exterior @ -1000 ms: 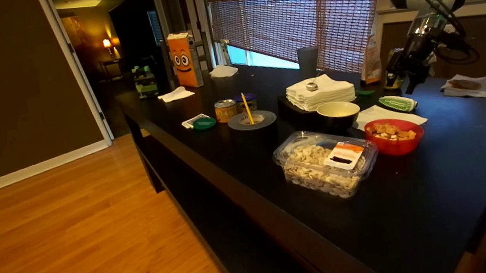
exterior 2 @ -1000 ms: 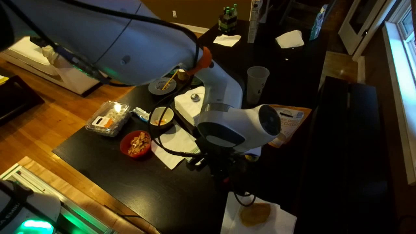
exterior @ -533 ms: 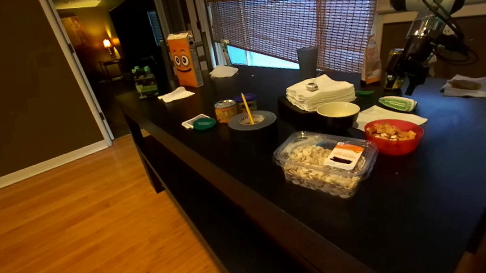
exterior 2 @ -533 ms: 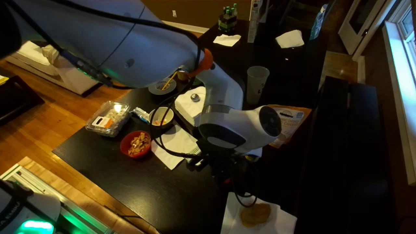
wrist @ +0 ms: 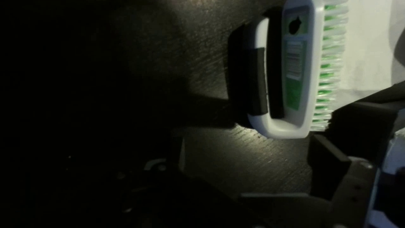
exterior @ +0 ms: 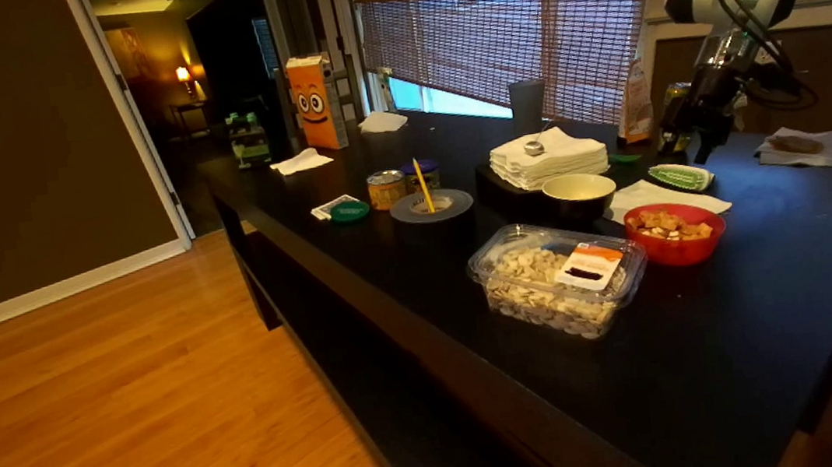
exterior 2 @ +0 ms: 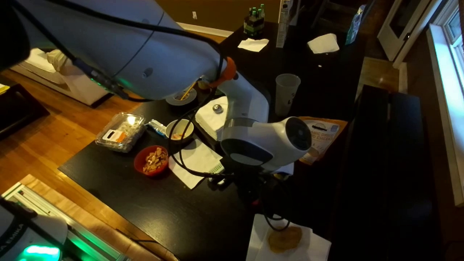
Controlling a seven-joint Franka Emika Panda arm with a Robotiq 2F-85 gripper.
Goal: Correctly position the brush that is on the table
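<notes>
Seeing the pincer (wrist: pixel 248 152) apart and the brush (wrist: pixel 299 69) on its side just beyond, I'd square up fully across the handle (wrist: pixel 260 82) before closing gently.

brush (wrist: pixel 297 69) on table (exterior: pixel 769 303), its bristles (wrist: pixel 330 63) toward napkin (wrist: pixel 368 50)
</notes>
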